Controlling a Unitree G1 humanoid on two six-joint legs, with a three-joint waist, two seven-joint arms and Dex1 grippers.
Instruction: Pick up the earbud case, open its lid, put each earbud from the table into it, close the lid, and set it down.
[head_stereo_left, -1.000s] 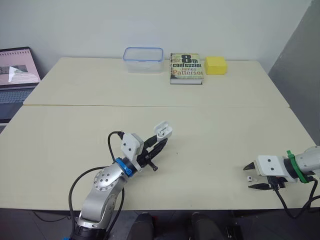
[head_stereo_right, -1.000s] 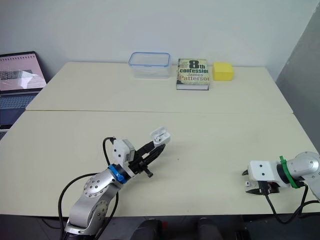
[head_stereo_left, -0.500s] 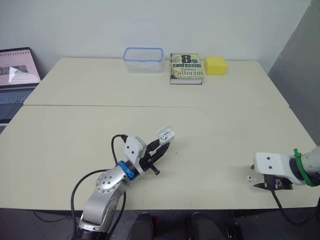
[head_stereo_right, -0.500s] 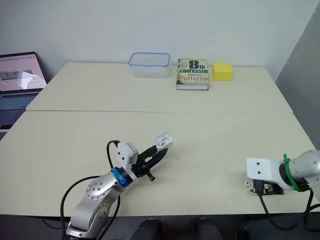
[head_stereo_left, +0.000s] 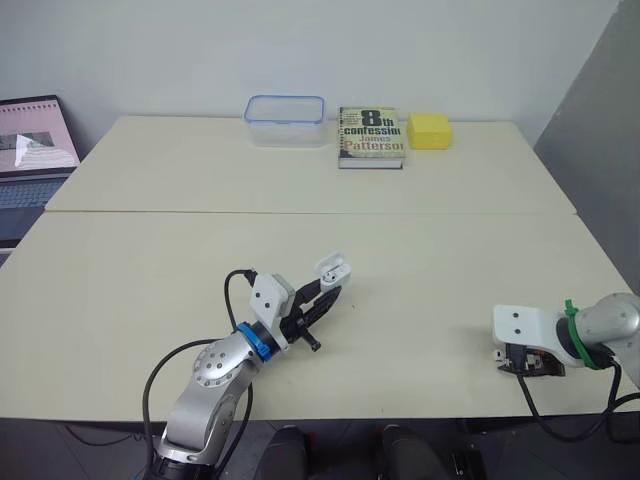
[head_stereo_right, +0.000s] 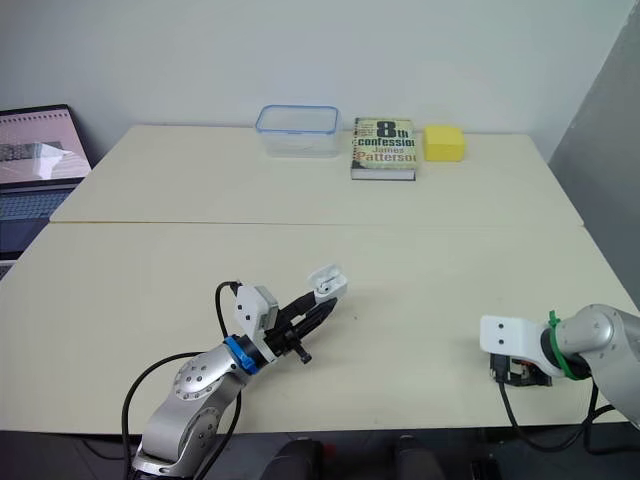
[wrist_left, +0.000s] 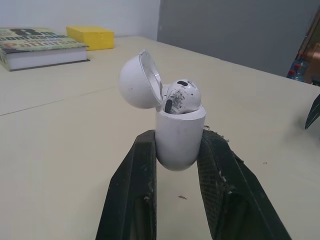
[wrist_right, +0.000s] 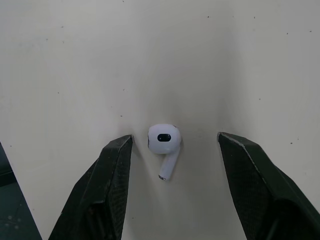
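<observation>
The earbud case (wrist_left: 179, 135) is up off the table (head_stereo_left: 420, 220), upright and clamped at its lower body between the 2 black fingers (wrist_left: 131, 190) of my left gripper (head_stereo_left: 328, 293). Its lid (wrist_left: 137, 85) is swung back on the hinge, and 1 earbud (wrist_left: 181, 96) sits in the mouth of the case with its rounded head poking above the rim.

The other earbud (wrist_right: 165, 142) lies flat on the table well to the right of the case, close to the near edge. My right gripper (wrist_right: 174, 140) is lowered over it with the fingers spread wide, 1 on each side. Neither finger touches it; table shows in both gaps, the narrower gap on 1 side only.

Far behind the case, along the back of the table, a clear plastic container (head_stereo_left: 287, 119), a paperback book (head_stereo_left: 371, 136) and a yellow block (head_stereo_left: 429, 130) stand in a row, with the book between the other 2. Well to the left of the case, past the table's edge, is an open laptop (head_stereo_left: 35, 150).
</observation>
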